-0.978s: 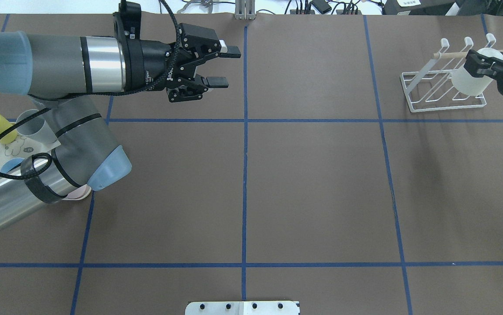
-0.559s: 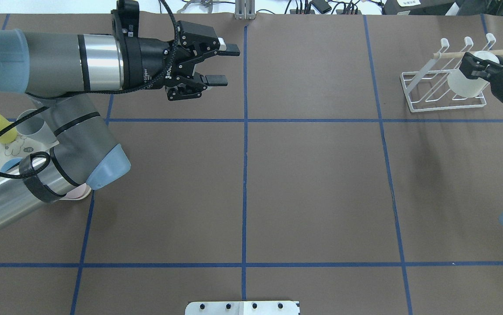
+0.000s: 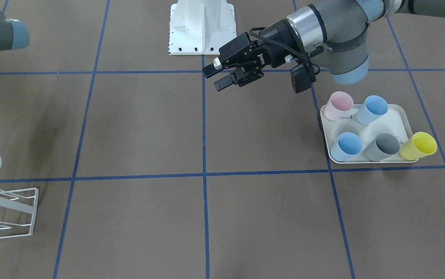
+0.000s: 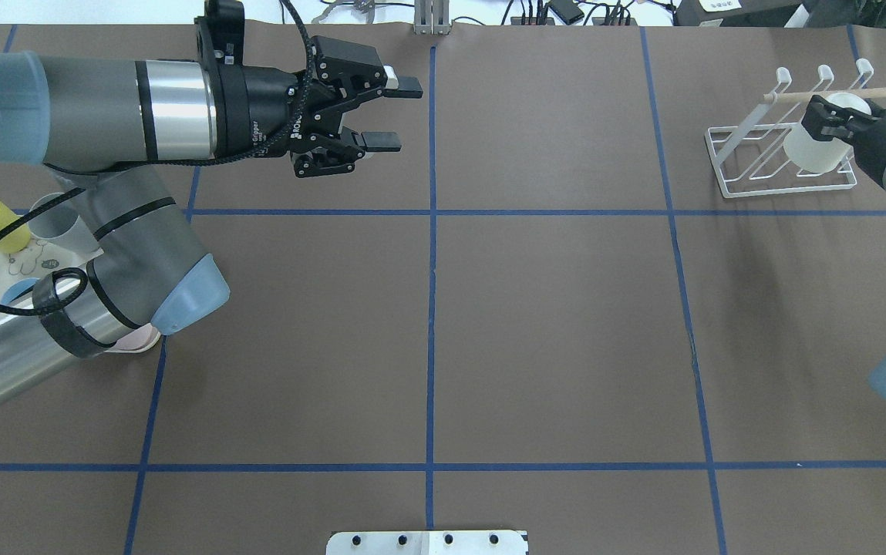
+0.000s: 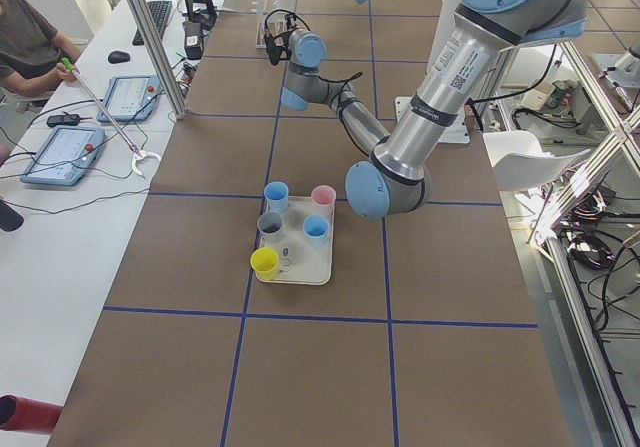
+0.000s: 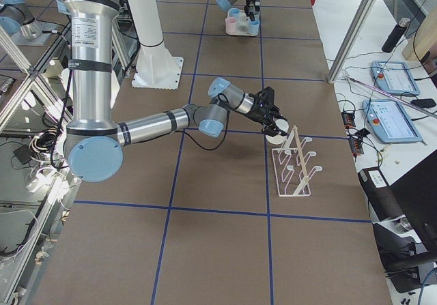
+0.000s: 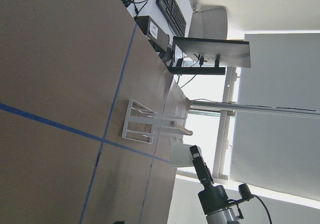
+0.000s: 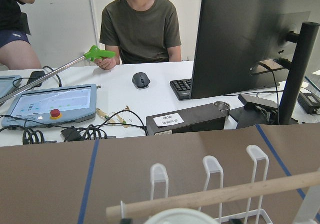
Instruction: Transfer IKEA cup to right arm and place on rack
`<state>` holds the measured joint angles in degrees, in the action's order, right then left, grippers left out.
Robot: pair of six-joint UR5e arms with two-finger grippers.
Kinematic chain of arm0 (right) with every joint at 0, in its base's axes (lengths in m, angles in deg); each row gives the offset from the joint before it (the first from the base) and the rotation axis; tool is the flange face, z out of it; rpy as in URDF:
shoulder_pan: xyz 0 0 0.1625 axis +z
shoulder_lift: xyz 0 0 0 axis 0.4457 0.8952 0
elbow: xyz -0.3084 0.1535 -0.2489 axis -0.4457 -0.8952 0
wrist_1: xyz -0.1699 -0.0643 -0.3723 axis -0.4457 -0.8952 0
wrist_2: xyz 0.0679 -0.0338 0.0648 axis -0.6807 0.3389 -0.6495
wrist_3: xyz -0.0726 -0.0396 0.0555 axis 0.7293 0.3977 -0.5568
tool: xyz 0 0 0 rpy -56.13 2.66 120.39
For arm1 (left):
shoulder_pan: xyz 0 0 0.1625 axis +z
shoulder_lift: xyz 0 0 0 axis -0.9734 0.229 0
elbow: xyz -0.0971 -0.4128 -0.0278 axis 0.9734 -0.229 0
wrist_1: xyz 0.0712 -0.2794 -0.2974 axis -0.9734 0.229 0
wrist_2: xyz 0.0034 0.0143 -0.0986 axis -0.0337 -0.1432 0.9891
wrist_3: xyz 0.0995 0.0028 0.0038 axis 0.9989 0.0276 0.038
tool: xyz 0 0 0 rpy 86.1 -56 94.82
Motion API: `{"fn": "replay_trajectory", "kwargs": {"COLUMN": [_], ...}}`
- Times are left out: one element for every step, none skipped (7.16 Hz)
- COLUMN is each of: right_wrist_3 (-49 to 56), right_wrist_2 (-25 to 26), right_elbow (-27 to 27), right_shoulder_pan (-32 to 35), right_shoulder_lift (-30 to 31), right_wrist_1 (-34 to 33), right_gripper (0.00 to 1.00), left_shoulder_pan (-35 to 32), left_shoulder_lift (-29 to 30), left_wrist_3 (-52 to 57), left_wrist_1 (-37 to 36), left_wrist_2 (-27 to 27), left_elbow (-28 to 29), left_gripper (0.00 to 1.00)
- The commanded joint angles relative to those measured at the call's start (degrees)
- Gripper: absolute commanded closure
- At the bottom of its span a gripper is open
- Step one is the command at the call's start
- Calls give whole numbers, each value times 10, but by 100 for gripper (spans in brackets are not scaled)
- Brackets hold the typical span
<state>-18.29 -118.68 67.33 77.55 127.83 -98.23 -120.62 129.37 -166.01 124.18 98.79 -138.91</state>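
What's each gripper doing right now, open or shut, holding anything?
Left gripper: open, empty.
Right gripper: shut on the white cup.

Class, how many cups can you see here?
6. On the tray: pink cup, two blue cups, grey cup, yellow cup. A white cup in the right pincer, at the rack. None seem hidden.

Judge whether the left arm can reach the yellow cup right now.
Probably yes. The left gripper is open and empty, and the yellow cup sits at the tray's corner with nothing over it; only the grey cup crowds one side.
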Motion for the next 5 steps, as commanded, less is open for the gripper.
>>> {"fn": "replay_trajectory", "kwargs": {"right_wrist_3": [0,0,0,0,-1], "right_wrist_2": [3,11,15,16,16], "right_elbow": [-3,0,-1,0,-7], "right_shoulder_pan": [1,2,2,2,1], "right_shoulder_lift": [-4,-4,-4,-4,-8], "right_wrist_1": [0,0,1,1,1], "right_gripper": [100,100,100,100,100], "left_shoulder_pan": [0,0,0,0,0], "left_shoulder_lift": [1,1,1,1,0], "left_wrist_3": [0,0,0,0,0], "left_wrist_1": [-9,-9,-9,-10,-9], "left_wrist_2": [0,0,0,0,0], "left_elbow": [-3,-3,-2,-3,-3], "left_gripper": [26,26,26,26,26]}}
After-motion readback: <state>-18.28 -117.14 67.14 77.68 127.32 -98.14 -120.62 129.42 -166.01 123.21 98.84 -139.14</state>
